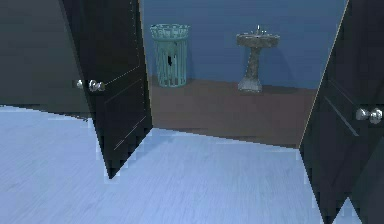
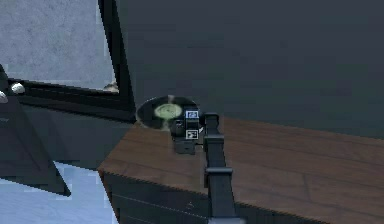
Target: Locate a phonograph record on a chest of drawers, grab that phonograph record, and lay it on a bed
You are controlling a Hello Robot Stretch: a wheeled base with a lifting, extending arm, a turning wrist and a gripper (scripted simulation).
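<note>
Note black phonograph record, pale label, raised above brown wooden chest of drawers at dark two-finger gripper. Cannot tell whether held.

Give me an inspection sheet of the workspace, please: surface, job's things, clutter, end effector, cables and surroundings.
Surface: brown wooden top, likely the chest of drawers.
Job's things: black phonograph record with a pale label, raised above the top near its far left corner.
Clutter: nothing seen.
Grippers: end effector seen by the record; cannot tell whether it holds anything.
Cables: nothing seen.
Surroundings: dark-framed panel beside the top; ahead, open dark doors, a teal basket and a pedestal sink.
</note>
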